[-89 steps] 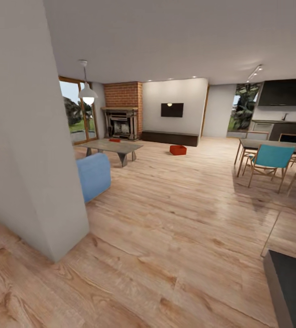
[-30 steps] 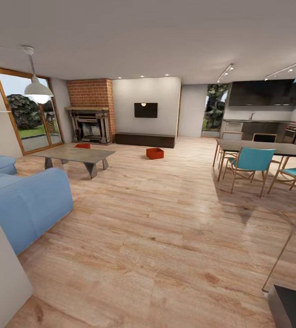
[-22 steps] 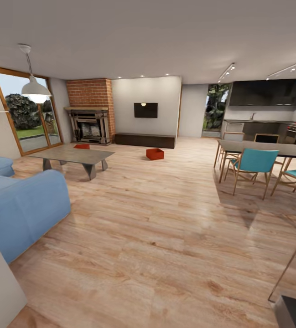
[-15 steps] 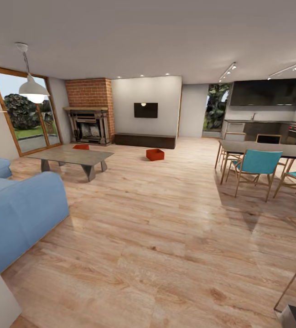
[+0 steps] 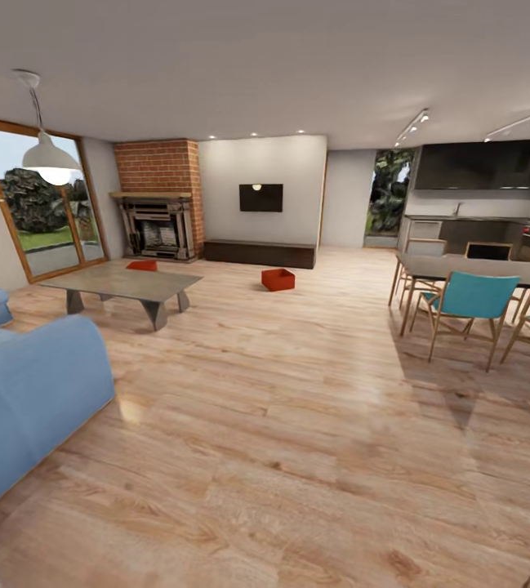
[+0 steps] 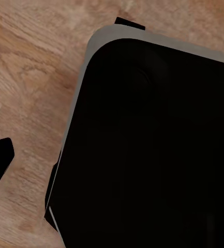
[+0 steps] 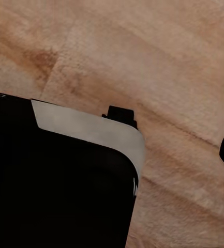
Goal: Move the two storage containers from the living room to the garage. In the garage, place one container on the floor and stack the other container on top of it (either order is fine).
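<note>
We see one red bin (image 5: 278, 279) on the wood floor (image 5: 297, 408) before the fireplace (image 5: 158, 224), another bin (image 5: 141, 265) beyond the table (image 5: 118, 282), both far off, our fingers' opening impossible to tell

A black grey-edged robot body (image 6: 153, 150) above light wood planks (image 6: 29, 82).

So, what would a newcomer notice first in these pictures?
Probably the big blue sofa at the near left, and the red-brick fireplace on the far wall. Then two orange-red storage containers: one on the wood floor below the black TV, the other beyond the far edge of the low coffee table.
</note>
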You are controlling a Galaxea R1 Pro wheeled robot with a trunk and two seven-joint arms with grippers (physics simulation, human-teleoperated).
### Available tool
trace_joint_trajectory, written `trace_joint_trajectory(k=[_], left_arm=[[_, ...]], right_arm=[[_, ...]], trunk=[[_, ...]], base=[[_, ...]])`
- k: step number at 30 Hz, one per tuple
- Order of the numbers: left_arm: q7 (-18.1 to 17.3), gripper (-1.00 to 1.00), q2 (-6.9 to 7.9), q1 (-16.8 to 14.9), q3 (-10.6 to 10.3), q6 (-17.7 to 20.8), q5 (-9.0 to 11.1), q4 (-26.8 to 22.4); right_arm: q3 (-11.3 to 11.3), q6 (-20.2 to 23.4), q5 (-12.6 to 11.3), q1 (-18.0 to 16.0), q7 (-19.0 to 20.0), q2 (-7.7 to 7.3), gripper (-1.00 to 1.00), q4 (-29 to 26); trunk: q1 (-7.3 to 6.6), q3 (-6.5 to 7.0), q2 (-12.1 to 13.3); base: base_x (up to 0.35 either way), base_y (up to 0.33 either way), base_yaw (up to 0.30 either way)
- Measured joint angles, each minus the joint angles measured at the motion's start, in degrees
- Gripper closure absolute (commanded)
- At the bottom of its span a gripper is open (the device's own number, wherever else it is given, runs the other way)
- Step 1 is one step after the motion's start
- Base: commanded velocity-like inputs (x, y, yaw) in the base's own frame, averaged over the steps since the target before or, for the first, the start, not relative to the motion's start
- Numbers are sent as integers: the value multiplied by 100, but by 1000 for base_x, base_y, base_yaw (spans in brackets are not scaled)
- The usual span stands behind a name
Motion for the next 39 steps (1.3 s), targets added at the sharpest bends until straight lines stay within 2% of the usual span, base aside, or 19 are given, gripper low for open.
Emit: trace_joint_trajectory(k=[39], left_arm=[[0,-100,2,1,0,6,-3,1]], right_arm=[[21,22,35,0,-72,-14,-100,-1]], trunk=[[0,0,0]], base=[[324,-77,0]])
